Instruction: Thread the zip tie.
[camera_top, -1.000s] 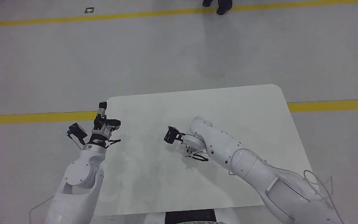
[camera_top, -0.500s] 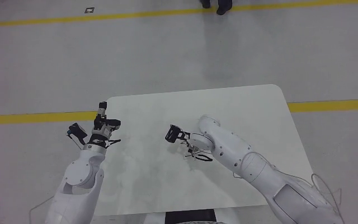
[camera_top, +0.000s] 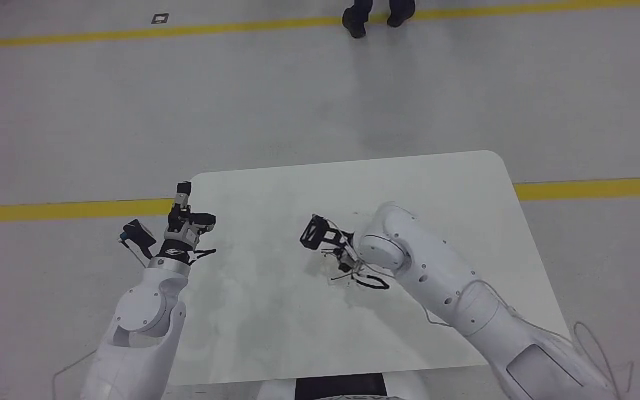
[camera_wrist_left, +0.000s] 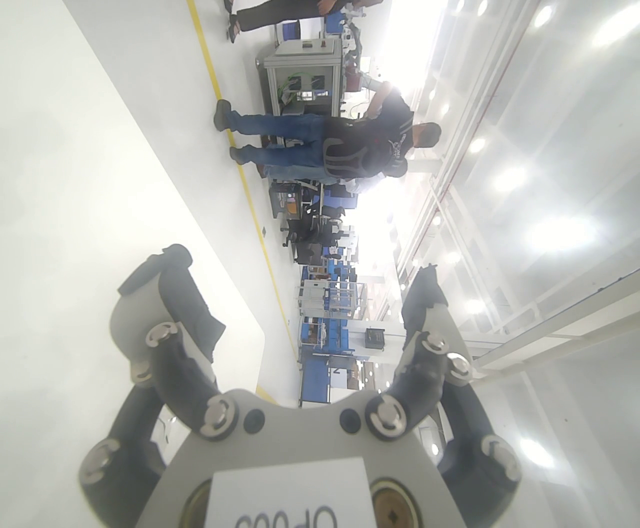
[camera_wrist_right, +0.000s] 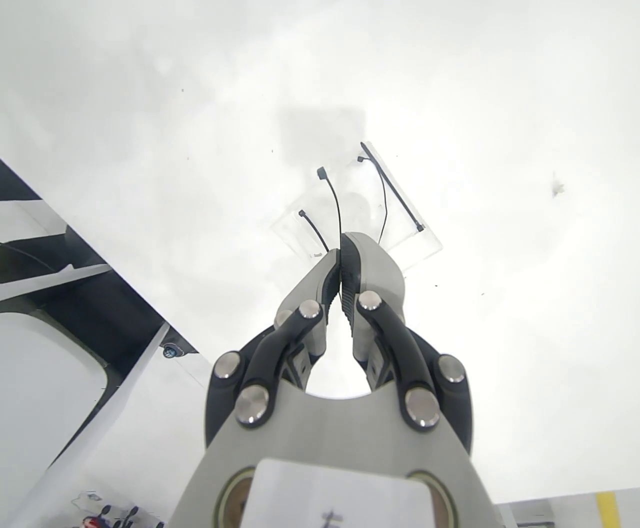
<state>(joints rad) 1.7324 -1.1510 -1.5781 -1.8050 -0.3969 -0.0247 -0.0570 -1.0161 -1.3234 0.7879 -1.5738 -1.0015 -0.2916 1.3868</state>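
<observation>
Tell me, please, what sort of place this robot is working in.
Probably a factory hall or workshop: yellow floor lines beside the white table, equipment cabinets and a high, lamp-lit ceiling behind.

A white rectangular table with rounded corners (camera_top: 450, 200) stands on a pale grey floor crossed by yellow painted lines (camera_top: 60, 210). The left gripper (camera_top: 192, 205) sits at the table's left edge. The right gripper (camera_top: 340, 270) points down over its middle, with a thin black loop (camera_top: 375, 283) just beside it, too small to identify.
</observation>
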